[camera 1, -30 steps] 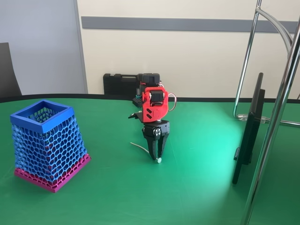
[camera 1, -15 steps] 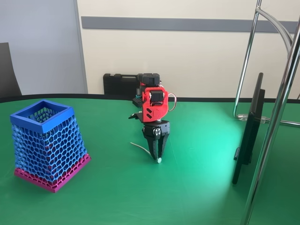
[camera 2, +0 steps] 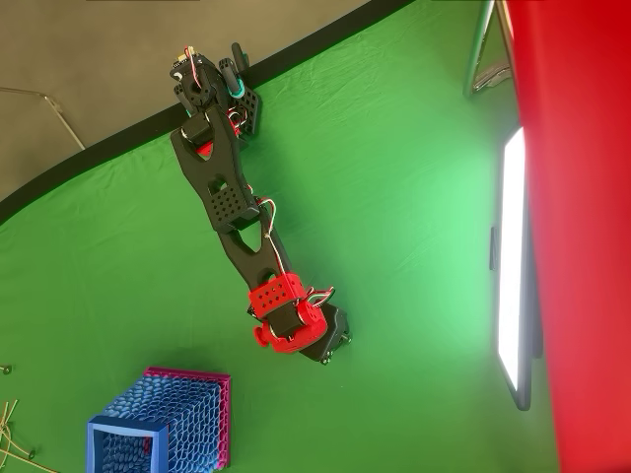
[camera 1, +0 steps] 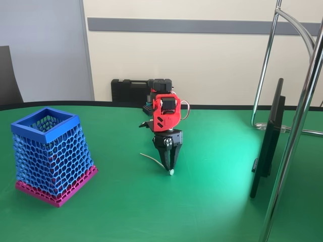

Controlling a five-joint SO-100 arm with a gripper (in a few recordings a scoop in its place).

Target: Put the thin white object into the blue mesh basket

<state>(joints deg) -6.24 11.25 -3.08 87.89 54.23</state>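
The thin white object (camera 1: 150,158) lies on the green table, running from the left down to a tiny round disc beside my fingertips. My gripper (camera 1: 169,168) points straight down over that disc end, its black fingers drawn together on the stick at table level. In the overhead view the red wrist (camera 2: 286,325) covers the fingers and the stick. The blue mesh basket (camera 1: 50,151) stands upright well to the left with its open top up and a magenta base; from overhead the basket (camera 2: 163,426) sits at the lower left, apart from the arm.
A thin black monitor (camera 1: 267,143) stands edge-on at the right, beside a chrome stand (camera 1: 303,101). A black case (camera 1: 128,91) sits behind the arm's base. Several thin pale sticks (camera 2: 12,419) lie at the overhead view's lower left edge.
The fingers have drawn closer together around the stick's disc end. The arm, the stick and the basket have stayed where they were.
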